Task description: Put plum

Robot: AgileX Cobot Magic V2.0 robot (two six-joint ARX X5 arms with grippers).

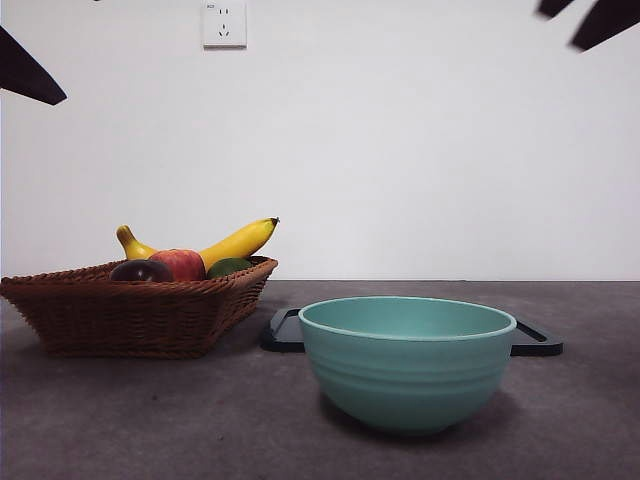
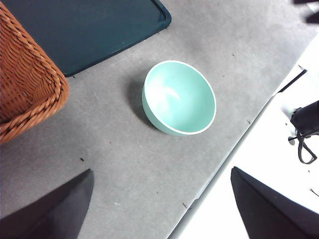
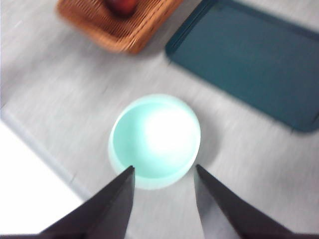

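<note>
Starting from the near edge of the table, we've got the mint-green bowl (image 1: 407, 360) sitting front and centre, empty as far as both wrist views show, so our guess is it's parked there as the drop spot where either arm can reach it. Just behind it lies a flat dark tray (image 1: 535, 343) with nothing on it, so it could also be the target; the task line doesn't say which.

Further back and off to the side is the wicker basket (image 1: 130, 315), well apart from the bowl. The plum (image 1: 140, 271) sits in it right at the near rim, touching the red-and-yellow apple (image 1: 182, 264), with a banana (image 1: 235, 243) and something green (image 1: 229, 267) piled behind. Being at the rim, it should be easy to come down on from above without nudging the rest much, though it's glossy and round, so it might roll under a sloppy pinch.

Only our right arm is moving so far. Our right gripper (image 3: 164, 174) is high up, off to the right of the bowl, with its jaws apart and nothing between them; that view is blurry. Our left gripper (image 2: 162, 181) hangs high above the table edge, jaws spread wide, also empty. So the pick hasn't begun.
</note>
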